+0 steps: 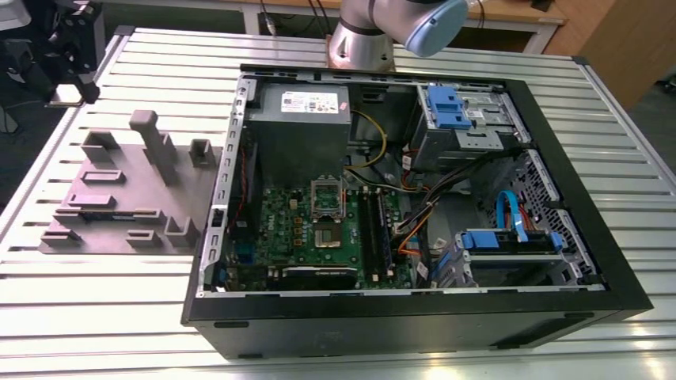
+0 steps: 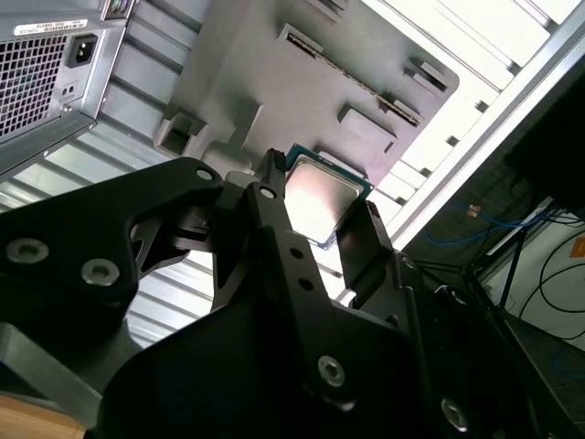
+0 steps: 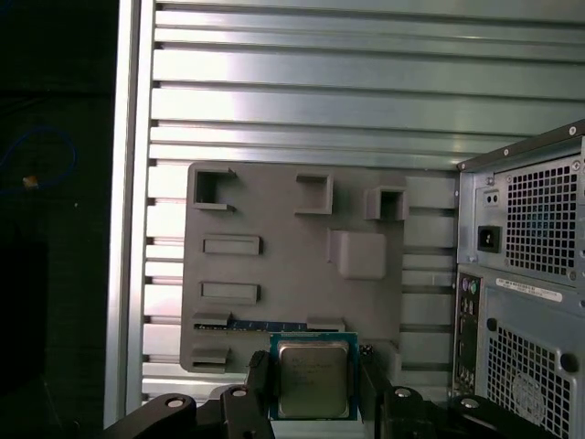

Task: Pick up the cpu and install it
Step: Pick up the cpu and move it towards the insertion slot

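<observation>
the pincer is closed on the cpu, gripping its two edges above the grey block on the worktop.

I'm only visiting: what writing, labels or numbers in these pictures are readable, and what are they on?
None of it reads clearly.
On the power supply, exterior view, a sticker: print too small.
On top of the cpu, held between the fingers, first wrist view: faint marking, blurred.
On the back of the computer case, first wrist view, a white label: too small.
</observation>
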Robot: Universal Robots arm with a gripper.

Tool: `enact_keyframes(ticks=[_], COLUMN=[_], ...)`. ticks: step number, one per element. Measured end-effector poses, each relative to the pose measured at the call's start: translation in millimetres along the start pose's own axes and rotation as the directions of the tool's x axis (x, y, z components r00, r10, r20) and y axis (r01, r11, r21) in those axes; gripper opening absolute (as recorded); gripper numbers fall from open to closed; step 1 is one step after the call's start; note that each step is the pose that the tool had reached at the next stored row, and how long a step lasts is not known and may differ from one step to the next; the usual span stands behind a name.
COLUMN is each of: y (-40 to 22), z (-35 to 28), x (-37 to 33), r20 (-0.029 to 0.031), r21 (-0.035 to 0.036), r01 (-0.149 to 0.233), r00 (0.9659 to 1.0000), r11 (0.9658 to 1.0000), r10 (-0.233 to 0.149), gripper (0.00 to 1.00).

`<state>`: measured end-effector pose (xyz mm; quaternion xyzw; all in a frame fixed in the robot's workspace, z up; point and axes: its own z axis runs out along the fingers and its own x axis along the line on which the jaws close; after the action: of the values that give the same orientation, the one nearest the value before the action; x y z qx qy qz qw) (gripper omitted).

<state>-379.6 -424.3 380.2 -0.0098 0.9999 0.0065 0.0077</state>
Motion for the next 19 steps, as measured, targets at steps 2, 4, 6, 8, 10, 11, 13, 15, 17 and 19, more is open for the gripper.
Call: enact_keyframes(ticks=[2,4,6,8,10,11,13,15,17,19], y=[0.0,0.0,0.0,0.0,0.0,0.0,0.0,-0.1,-0.1,-0.2], z=[0.0,0.0,0.0,0.0,0.0,0.0,0.0,-0.1,0.1,0.2], x=[-0.2,-0.5,-0.5,-0.5,-0.5,-0.5,-0.8,-2.8,-6.0,-10.6], r20=[0.0000,0.0000,0.0000,0.0000,0.0000,0.0000,0.0000,-0.0001,-0.0001,0.0000], r21=[0.0000,0.0000,0.0000,0.0000,0.0000,0.0000,0.0000,0.0001,0.0000,0.0000], r01=[0.000,0.000,0.000,0.000,0.000,0.000,0.000,0.000,0.000,0.000], r00=[1.0000,1.0000,1.0000,1.0000,1.0000,1.0000,1.0000,1.0000,1.0000,1.0000], r11=[1.0000,1.0000,1.0000,1.0000,1.0000,1.0000,1.0000,1.0000,1.0000,1.0000], r10=[0.000,0.000,0.000,0.000,0.000,0.000,0.000,0.000,0.000,0.000], gripper=[0.47,0.47,0.47,0.47,0.47,0.47,0.47,0.47,0.47,0.47])
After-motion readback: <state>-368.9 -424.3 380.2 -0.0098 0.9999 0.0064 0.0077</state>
